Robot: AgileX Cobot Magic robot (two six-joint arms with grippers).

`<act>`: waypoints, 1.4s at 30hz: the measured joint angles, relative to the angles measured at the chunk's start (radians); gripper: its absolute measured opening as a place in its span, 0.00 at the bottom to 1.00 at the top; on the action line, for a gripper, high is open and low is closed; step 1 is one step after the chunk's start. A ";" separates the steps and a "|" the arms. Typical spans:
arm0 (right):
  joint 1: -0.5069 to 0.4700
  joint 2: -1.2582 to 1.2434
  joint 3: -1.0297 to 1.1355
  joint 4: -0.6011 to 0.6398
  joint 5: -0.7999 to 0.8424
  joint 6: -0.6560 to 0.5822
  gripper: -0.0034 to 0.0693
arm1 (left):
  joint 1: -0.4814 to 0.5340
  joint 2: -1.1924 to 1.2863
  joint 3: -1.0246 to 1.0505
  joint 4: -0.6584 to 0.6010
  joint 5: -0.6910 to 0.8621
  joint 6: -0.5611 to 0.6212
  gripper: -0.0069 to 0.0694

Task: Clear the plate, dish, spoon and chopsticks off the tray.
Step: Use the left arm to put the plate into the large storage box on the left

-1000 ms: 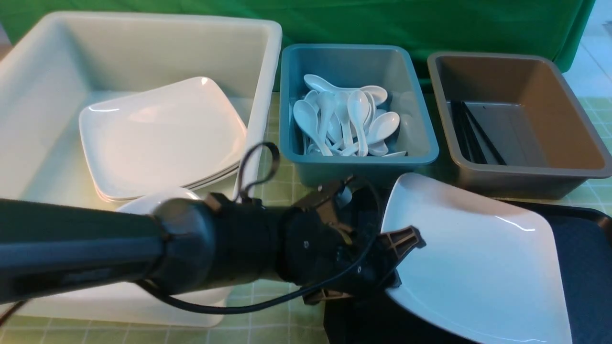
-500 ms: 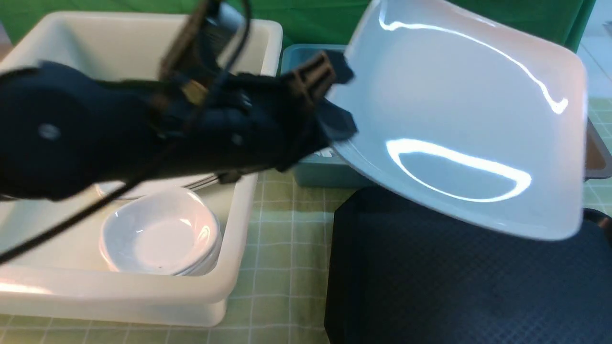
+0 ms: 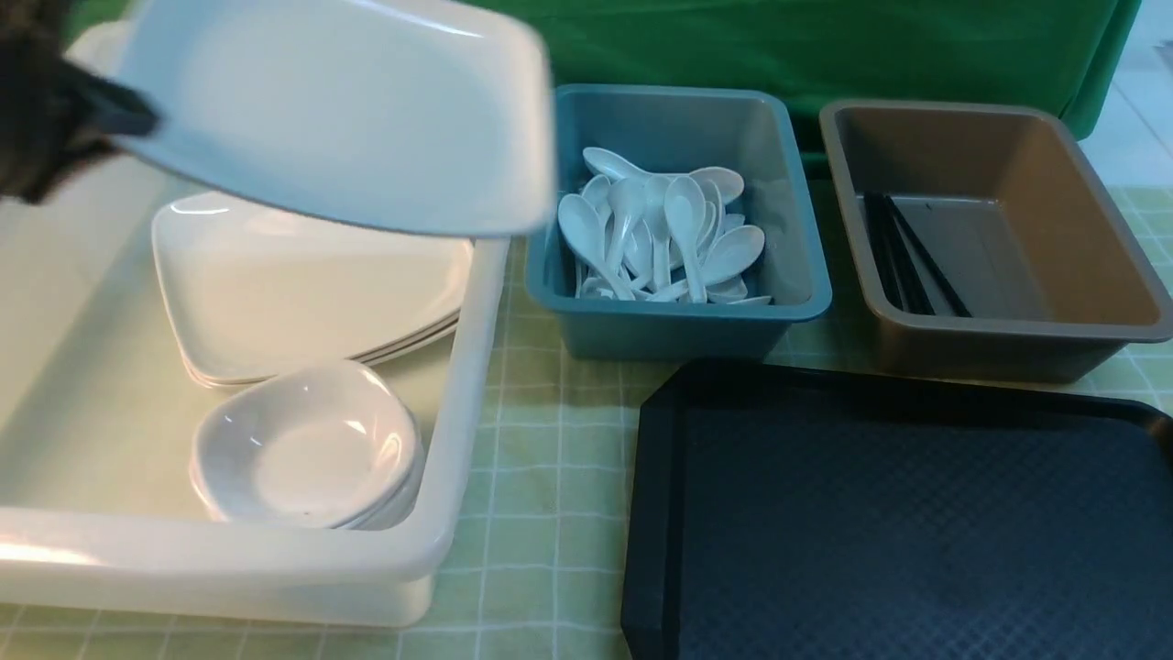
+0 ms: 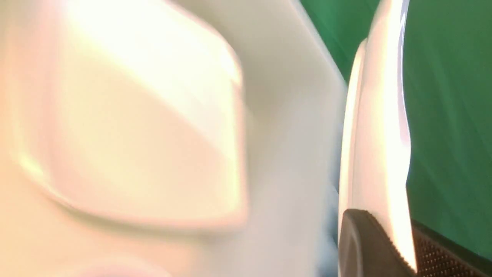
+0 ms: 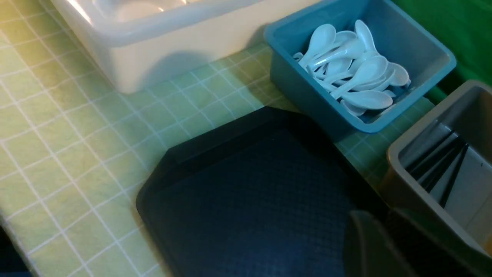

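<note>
Plate (image 3: 339, 110) rim within left gripper (image 3: 115, 115)

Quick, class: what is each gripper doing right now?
Left gripper: shut on the plate.
Right gripper: in view, shut.

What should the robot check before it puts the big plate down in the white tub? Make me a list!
1. Grip: the left pincer is shut on the edge of the plate. Ok.
2. Plate above the white tub: it hangs over the stack of plates. Ok.
3. Exactly lined up with the stack: the picture is blurry. Cannot tell.
4. Top of the stack free: nothing lies on it. Ok.
5. Small bowls out of the way: they sit beside the stack, nearer the robot. Ok.
6. Tray done: nothing shows on the visible part, but its edges run out of view. Cannot tell.
</note>
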 joint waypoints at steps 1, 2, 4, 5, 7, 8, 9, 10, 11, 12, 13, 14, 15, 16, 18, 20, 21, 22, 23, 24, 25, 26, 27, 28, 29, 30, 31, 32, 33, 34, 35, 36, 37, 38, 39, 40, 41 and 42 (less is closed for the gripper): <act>0.000 0.000 0.000 0.000 0.000 0.000 0.15 | 0.056 0.008 0.000 -0.011 -0.001 0.013 0.11; 0.000 0.000 0.000 0.000 0.000 0.000 0.15 | 0.085 0.018 0.000 -0.016 -0.003 0.017 0.11; 0.000 0.000 0.000 0.000 0.000 0.000 0.15 | 0.118 0.033 0.000 -0.022 -0.005 0.024 0.11; 0.000 0.000 0.000 0.000 0.000 0.000 0.15 | 0.142 0.058 0.000 -0.026 -0.009 0.030 0.11; 0.000 0.000 0.000 0.000 0.000 0.001 0.15 | 0.148 0.096 0.000 -0.028 -0.012 0.033 0.11; 0.000 0.000 0.000 0.000 0.000 0.001 0.15 | 0.148 0.137 0.000 -0.038 -0.017 0.037 0.11; 0.000 0.000 0.000 -0.001 0.000 0.001 0.15 | 0.147 0.168 0.000 -0.050 -0.020 0.036 0.11; 0.000 0.000 0.000 -0.001 0.000 0.001 0.15 | 0.147 0.192 0.000 -0.059 -0.025 0.036 0.11; 0.000 0.000 0.000 -0.002 0.000 0.001 0.15 | 0.146 0.224 0.000 -0.072 -0.033 0.043 0.11; 0.000 0.000 0.001 -0.002 0.000 0.001 0.15 | 0.142 0.248 0.000 -0.087 -0.044 0.057 0.11; 0.000 0.000 0.001 -0.005 0.000 0.001 0.15 | 0.136 0.277 0.000 -0.105 -0.063 0.082 0.11; 0.000 0.000 0.001 -0.010 0.000 0.001 0.15 | 0.132 0.305 0.000 -0.123 -0.080 0.116 0.11; 0.000 0.000 0.001 -0.013 0.000 0.001 0.15 | 0.126 0.326 0.000 -0.141 -0.094 0.142 0.11; 0.000 0.000 0.001 -0.017 0.000 0.001 0.15 | 0.119 0.350 0.000 -0.164 -0.110 0.169 0.11; 0.000 0.000 0.001 -0.024 0.000 0.001 0.15 | 0.103 0.391 0.000 -0.195 -0.134 0.195 0.11; 0.000 0.000 0.001 -0.030 0.000 0.001 0.15 | 0.089 0.427 0.000 -0.208 -0.147 0.204 0.12; 0.000 0.000 0.001 -0.032 -0.001 0.002 0.15 | 0.084 0.449 0.000 -0.214 -0.153 0.211 0.12; 0.000 0.000 0.001 -0.034 -0.001 0.002 0.15 | 0.080 0.466 0.000 -0.225 -0.157 0.211 0.12; 0.000 0.000 0.001 -0.035 -0.001 0.002 0.15 | 0.077 0.478 0.000 -0.232 -0.162 0.211 0.11; 0.000 0.000 0.001 -0.037 -0.001 0.002 0.15 | 0.077 0.496 -0.001 -0.234 -0.163 0.212 0.11; 0.000 0.000 0.001 -0.037 -0.001 0.002 0.15 | 0.077 0.497 -0.001 -0.235 -0.163 0.212 0.11; 0.000 0.000 0.001 -0.039 -0.001 0.002 0.15 | 0.077 0.513 -0.001 -0.236 -0.163 0.213 0.12; 0.000 0.000 0.001 -0.039 -0.001 0.002 0.15 | 0.076 0.516 -0.001 -0.236 -0.163 0.213 0.12; 0.000 0.000 0.001 -0.040 -0.001 0.002 0.15 | 0.071 0.527 -0.001 -0.232 -0.163 0.223 0.12; 0.000 0.000 0.001 -0.040 -0.001 0.002 0.15 | 0.064 0.532 -0.001 -0.230 -0.164 0.233 0.13; 0.000 0.000 0.001 -0.040 -0.001 0.002 0.15 | 0.057 0.534 -0.001 -0.228 -0.164 0.243 0.15; 0.000 0.000 0.001 -0.040 -0.001 0.005 0.15 | 0.049 0.537 -0.001 -0.225 -0.164 0.248 0.16; 0.000 0.000 0.001 -0.040 -0.001 0.014 0.15 | 0.036 0.539 -0.001 -0.219 -0.164 0.250 0.19; 0.000 0.000 0.001 -0.040 -0.001 0.016 0.15 | 0.033 0.539 -0.001 -0.216 -0.164 0.252 0.20; 0.000 0.000 0.001 -0.041 -0.001 0.033 0.15 | 0.014 0.545 -0.001 -0.206 -0.164 0.267 0.25; 0.000 0.000 0.001 -0.041 -0.001 0.040 0.15 | 0.001 0.550 -0.001 -0.199 -0.166 0.280 0.29; 0.000 0.000 0.001 -0.041 -0.001 0.042 0.15 | -0.001 0.551 -0.001 -0.198 -0.166 0.282 0.30; 0.000 0.000 0.001 -0.042 -0.001 0.048 0.15 | -0.010 0.556 -0.001 -0.198 -0.167 0.293 0.35; 0.000 0.000 0.001 -0.042 -0.001 0.051 0.15 | -0.013 0.557 -0.001 -0.197 -0.167 0.295 0.38; 0.000 0.000 0.001 -0.042 0.000 0.052 0.15 | -0.014 0.558 -0.001 -0.194 -0.165 0.299 0.43; 0.000 0.000 0.001 -0.042 0.000 0.054 0.15 | -0.014 0.558 -0.002 -0.191 -0.164 0.299 0.47; 0.000 0.000 0.001 -0.042 0.001 0.057 0.15 | -0.014 0.558 -0.002 -0.186 -0.163 0.299 0.50; 0.000 0.000 0.001 -0.042 0.005 0.062 0.15 | -0.013 0.558 -0.002 -0.186 -0.158 0.299 0.52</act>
